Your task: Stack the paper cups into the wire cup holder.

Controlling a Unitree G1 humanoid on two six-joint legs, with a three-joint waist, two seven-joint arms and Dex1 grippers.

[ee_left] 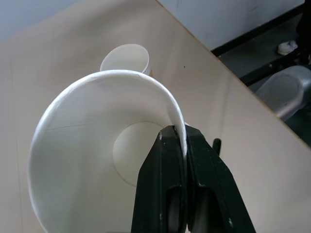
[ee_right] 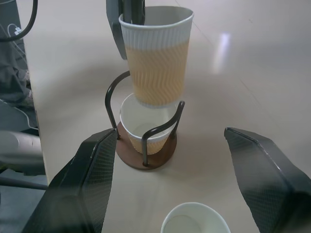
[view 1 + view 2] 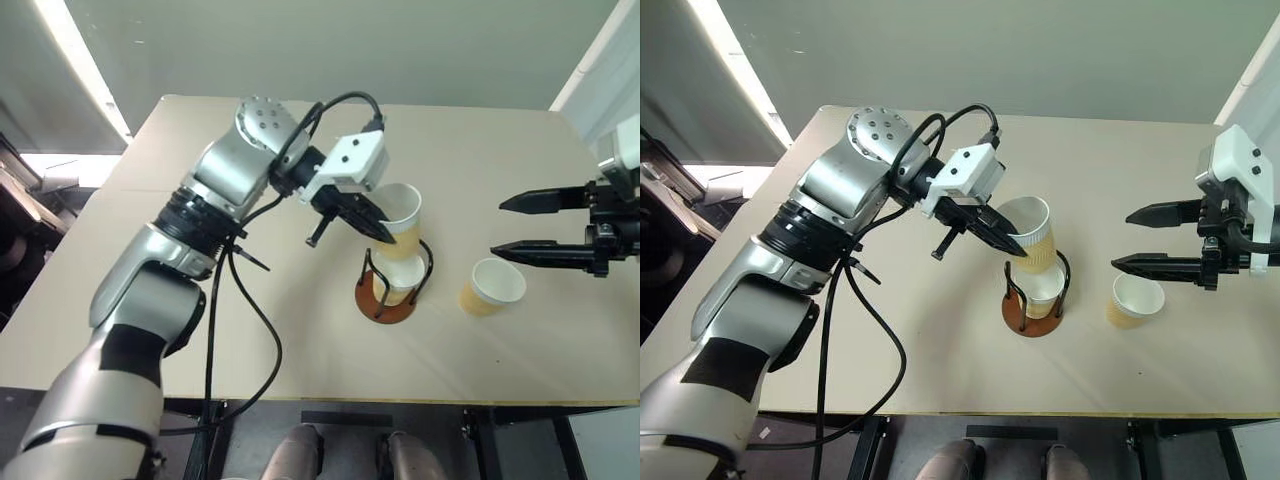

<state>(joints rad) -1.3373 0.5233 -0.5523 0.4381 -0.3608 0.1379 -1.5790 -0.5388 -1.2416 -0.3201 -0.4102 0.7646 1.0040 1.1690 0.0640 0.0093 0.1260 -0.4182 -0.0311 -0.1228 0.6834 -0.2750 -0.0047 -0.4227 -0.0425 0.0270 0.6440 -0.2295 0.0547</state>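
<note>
My left gripper (image 3: 385,235) is shut on the rim of a tan-yellow paper cup (image 2: 156,63), one finger inside the white wall (image 1: 97,145). It holds that cup slightly tilted, between the black wire arches of the wire cup holder (image 3: 385,308). The cup's base is right at the mouth of a second cup (image 2: 146,128) that stands on the holder's reddish-brown disc. A third cup (image 3: 490,287) stands upright on the table to the holder's right. My right gripper (image 3: 497,228) hangs open above and just right of that cup, fingers pointing toward the holder, nothing between them.
The beige table (image 3: 300,370) has its front edge close below the holder and the loose cup. A black cable (image 3: 265,330) hangs from my left arm over the table to the left of the holder.
</note>
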